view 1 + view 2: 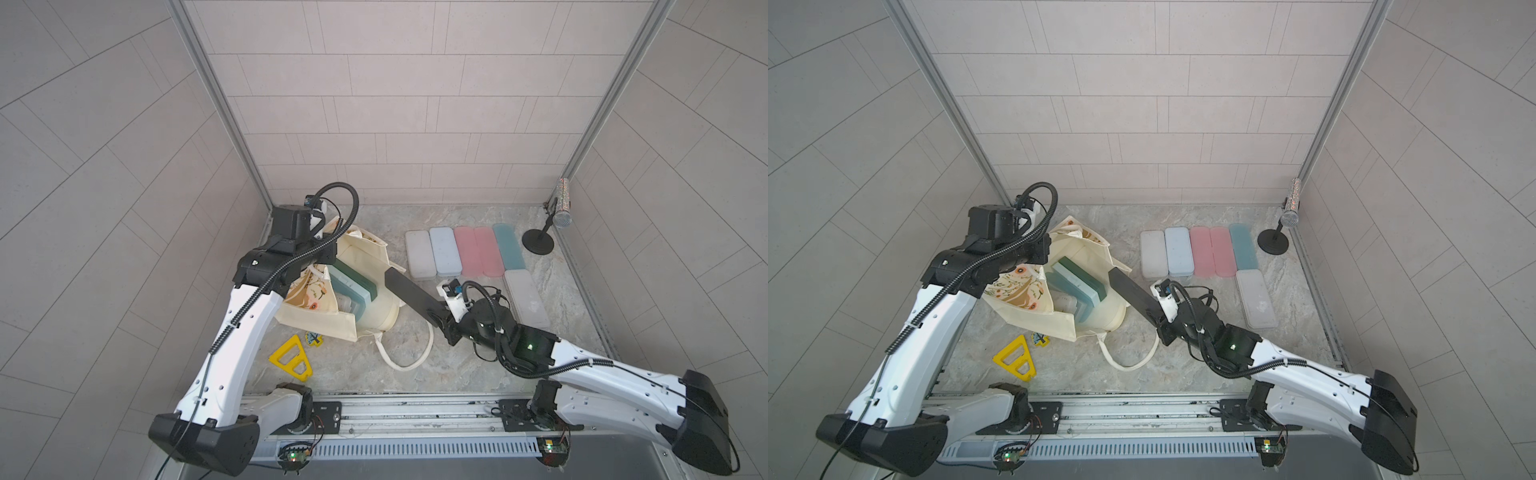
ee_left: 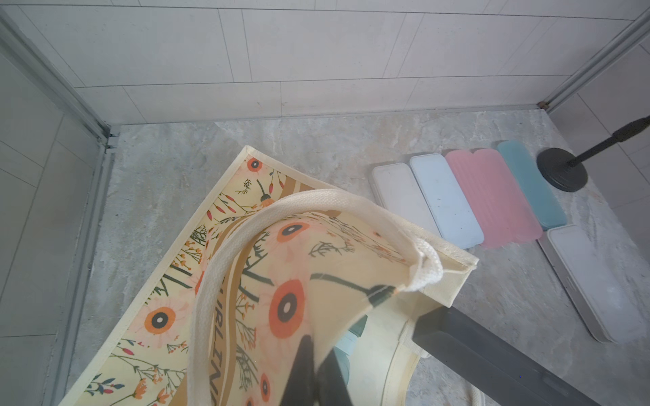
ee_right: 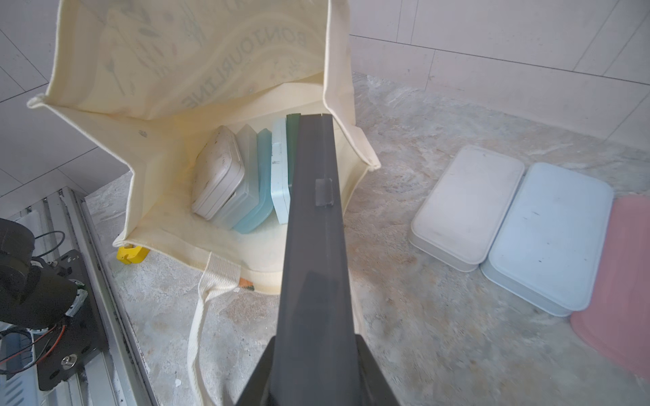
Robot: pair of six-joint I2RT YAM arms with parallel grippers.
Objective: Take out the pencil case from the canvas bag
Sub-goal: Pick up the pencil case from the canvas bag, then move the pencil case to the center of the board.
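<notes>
The right tool (image 3: 316, 374) pinches the pencil case (image 1: 409, 293), its far end in the canvas bag (image 1: 380, 309) mouth (beside other cases (image 3: 246, 175)). The left tool (image 2: 309, 379) is pressed together on the bag wall; more cases (image 1: 444, 251) lie beside the right tool.

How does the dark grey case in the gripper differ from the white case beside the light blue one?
The dark grey case is slim, the white case broader. The right gripper holds the dark grey case above the table, its end at the canvas bag; the white case lies flat. Both are oblong.
</notes>
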